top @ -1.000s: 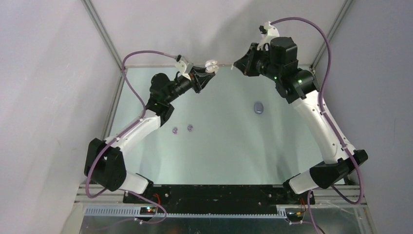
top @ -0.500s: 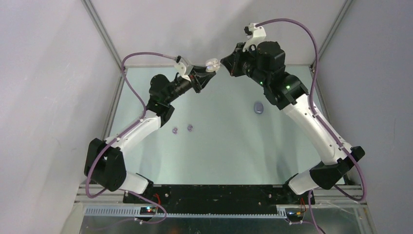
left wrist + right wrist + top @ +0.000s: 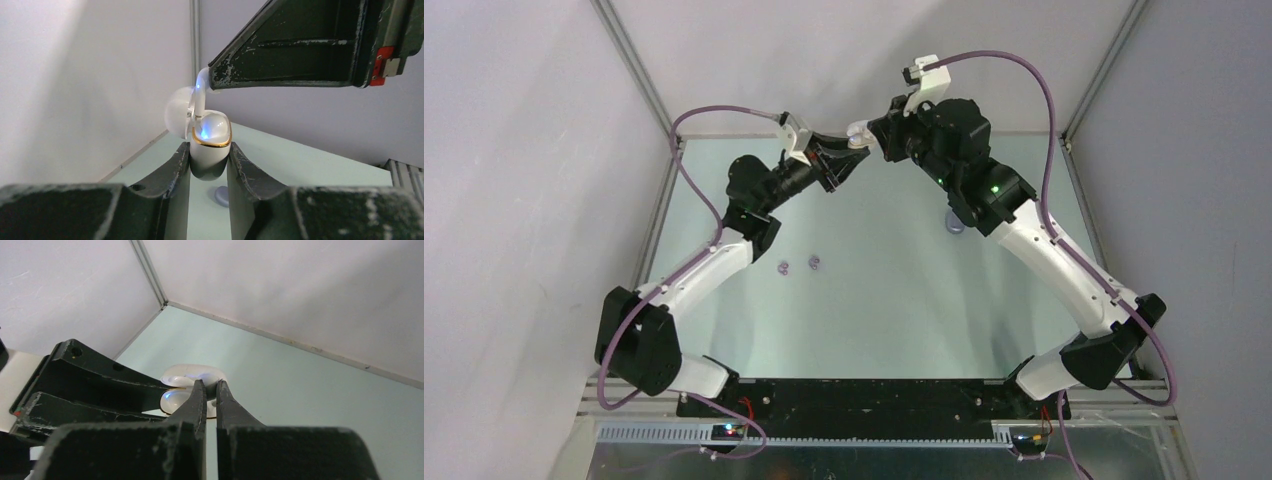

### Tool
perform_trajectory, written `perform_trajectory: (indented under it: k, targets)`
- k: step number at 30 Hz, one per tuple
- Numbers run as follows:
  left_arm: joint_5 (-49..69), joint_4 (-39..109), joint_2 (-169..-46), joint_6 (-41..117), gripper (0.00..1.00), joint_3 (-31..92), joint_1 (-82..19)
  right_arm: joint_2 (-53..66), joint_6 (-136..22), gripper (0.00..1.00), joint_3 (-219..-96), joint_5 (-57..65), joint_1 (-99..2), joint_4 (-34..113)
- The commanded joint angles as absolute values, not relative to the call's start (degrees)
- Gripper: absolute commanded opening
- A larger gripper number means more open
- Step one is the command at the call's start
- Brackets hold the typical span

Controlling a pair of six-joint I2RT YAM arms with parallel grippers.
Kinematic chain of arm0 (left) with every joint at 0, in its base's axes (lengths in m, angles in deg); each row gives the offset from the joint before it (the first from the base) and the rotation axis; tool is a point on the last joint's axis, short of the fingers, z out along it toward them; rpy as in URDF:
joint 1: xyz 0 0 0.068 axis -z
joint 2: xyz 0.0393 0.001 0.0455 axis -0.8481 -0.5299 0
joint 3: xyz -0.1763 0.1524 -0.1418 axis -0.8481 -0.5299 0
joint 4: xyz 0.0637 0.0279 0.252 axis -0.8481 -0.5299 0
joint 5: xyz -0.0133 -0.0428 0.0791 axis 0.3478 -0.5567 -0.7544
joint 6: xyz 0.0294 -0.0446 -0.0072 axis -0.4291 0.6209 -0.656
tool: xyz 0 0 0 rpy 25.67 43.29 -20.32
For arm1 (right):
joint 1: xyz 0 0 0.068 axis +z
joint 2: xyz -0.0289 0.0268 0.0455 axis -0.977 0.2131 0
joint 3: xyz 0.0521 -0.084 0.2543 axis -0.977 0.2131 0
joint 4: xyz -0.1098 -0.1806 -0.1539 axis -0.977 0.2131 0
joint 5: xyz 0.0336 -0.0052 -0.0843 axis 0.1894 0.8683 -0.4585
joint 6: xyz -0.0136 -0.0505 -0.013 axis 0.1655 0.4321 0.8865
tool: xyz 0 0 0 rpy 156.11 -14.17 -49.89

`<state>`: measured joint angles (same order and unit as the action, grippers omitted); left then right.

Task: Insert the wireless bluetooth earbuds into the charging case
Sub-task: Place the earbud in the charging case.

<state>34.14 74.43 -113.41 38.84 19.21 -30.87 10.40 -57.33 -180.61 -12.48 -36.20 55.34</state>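
Above the far counter (image 3: pixel 874 300), left fingers (image 3: pixel 176 172) clamp the open case (image 3: pixel 211 155); right fingers (image 3: pixel 196 402) pinch a white earbud (image 3: pixel 201 90) at the case mouth. Next move likely: seat it squarely, then release.

Case and earbud meet above the far edge of the table (image 3: pixel 894 290).
The charging case (image 3: pixel 211 145) sits between the fingers of the left tool (image 3: pixel 844 152). The right tool (image 3: pixel 209 386) holds an earbud (image 3: pixel 201 92) at its top, from the right. Two earbuds (image 3: pixel 783 267) (image 3: pixel 814 263) lie on the table beside the left arm.
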Motion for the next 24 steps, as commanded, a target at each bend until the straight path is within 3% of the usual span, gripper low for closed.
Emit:
perform_trajectory:
  k: [1,24]
  targets:
    - [32.7,77.0,-110.8,41.5,0.0,19.1,-30.4,8.3,-54.4,0.0,-179.9,-15.6,-35.5,50.9]
    - [30.0,76.1,-110.7,42.3,0.0,19.4,-30.5,8.2,-54.2,0.0,-178.5,-16.1,-34.9,52.5]
